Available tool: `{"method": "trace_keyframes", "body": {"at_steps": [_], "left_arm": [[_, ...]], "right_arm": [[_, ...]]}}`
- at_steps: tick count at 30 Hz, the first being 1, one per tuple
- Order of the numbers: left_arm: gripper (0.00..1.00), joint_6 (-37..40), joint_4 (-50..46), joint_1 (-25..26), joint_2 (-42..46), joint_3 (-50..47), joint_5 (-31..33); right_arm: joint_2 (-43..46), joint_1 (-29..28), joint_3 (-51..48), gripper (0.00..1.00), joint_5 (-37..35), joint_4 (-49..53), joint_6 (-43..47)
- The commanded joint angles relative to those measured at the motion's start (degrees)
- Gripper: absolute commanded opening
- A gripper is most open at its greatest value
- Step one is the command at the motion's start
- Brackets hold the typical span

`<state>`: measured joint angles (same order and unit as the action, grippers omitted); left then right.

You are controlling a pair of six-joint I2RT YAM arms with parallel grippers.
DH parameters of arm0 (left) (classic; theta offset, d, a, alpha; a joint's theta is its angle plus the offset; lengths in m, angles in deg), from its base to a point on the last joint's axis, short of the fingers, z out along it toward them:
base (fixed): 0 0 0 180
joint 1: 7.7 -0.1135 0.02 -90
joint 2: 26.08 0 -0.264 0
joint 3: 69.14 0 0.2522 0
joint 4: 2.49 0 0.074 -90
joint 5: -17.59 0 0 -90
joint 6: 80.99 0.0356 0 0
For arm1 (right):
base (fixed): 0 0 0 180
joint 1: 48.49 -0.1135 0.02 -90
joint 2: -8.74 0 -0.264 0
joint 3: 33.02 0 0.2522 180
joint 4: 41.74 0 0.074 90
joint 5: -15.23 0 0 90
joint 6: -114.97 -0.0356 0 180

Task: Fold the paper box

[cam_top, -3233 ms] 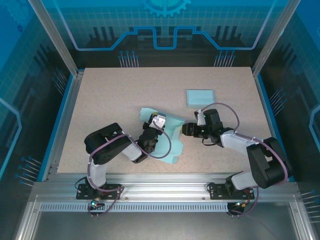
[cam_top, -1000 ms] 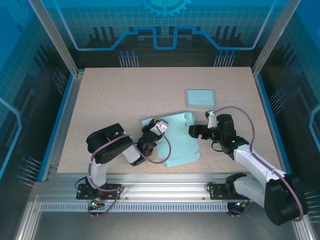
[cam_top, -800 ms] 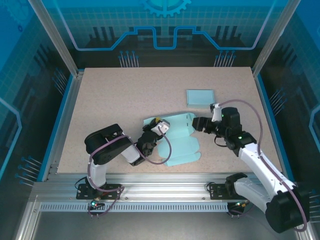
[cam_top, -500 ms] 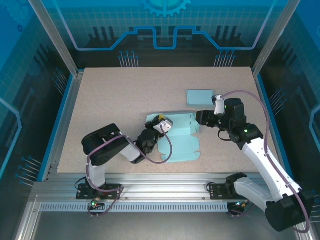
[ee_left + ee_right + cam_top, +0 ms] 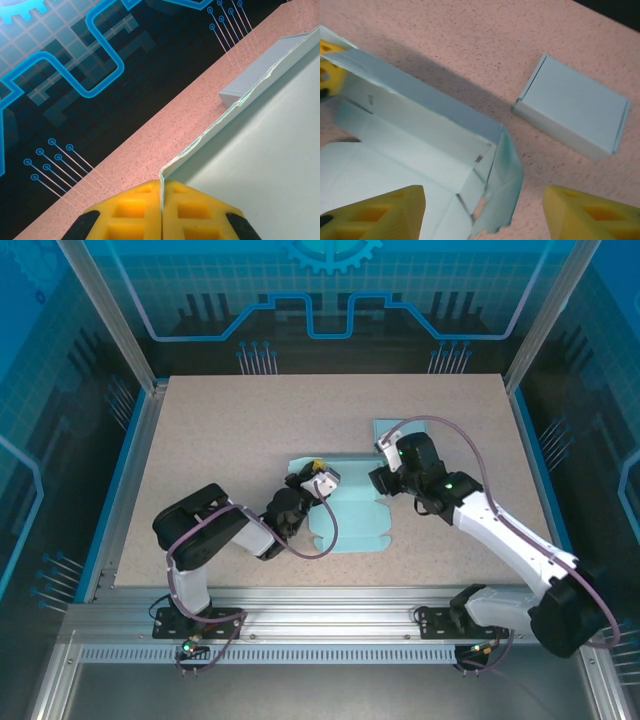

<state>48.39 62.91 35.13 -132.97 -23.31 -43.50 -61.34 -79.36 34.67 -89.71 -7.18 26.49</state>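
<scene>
A speckled, sandy-pink table [image 5: 220, 440] sits inside a glass-walled booth, with dark panels behind it lit by blue circuit lines. The paper box [image 5: 350, 525], pale blue-green and only partly formed, lies near the middle of the table, a little toward the front edge. Most of it is flat on the surface. Along its far side a long wall stands up, and at the right end of that wall a short flap bends round the corner, creased and leaning.

The left gripper [image 5: 162, 195] comes in low from the left with its yellow fingers pressed together on the thin upright edge at the sheet's left end, pinching it.

The right gripper [image 5: 484, 195] hangs above the right end of the sheet with its yellow fingers spread wide. The bent corner flap sits in the gap between them, and neither finger touches it.

Behind and to the right, apart from the sheet, a small closed box [image 5: 572, 112] of the same colour rests flat on the table.
</scene>
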Motion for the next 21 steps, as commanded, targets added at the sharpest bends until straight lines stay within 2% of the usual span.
{"method": "trace_keyframes", "body": {"at_steps": [1, 6, 9, 12, 18, 21], "left_arm": [[0.00, -0.4, 1.0, -0.7, 0.9, 1.2, -2.2], [0.00, -0.4, 1.0, -1.1, 0.3, 1.8, -2.4], [0.00, -0.6, 1.0, -1.3, 0.2, 1.8, -2.9], [0.00, -1.1, 1.0, -1.8, -0.3, 2.0, -3.6], [0.00, -2.5, 1.0, -2.7, -0.6, 2.1, -4.6], [0.00, -2.6, 1.0, -3.1, -0.5, 2.2, -4.9]], "right_arm": [[-4.9, -1.6, 2.7, 0.72, -3.2, -5.7, 8.2], [-10.1, -2.1, 5.3, 0.74, -0.8, -7.3, 11.9], [-13.6, -2.2, 7.6, 0.71, -1.6, -6.7, 13.4], [-17.4, -2.3, 9.5, 0.61, -2.5, -6.7, 14.7], [-22.2, -2.8, 11.5, 0.48, -4.8, -7.3, 17.5], [-23.0, -2.8, 11.2, 0.37, -6.1, -8.8, 18.3]]}}
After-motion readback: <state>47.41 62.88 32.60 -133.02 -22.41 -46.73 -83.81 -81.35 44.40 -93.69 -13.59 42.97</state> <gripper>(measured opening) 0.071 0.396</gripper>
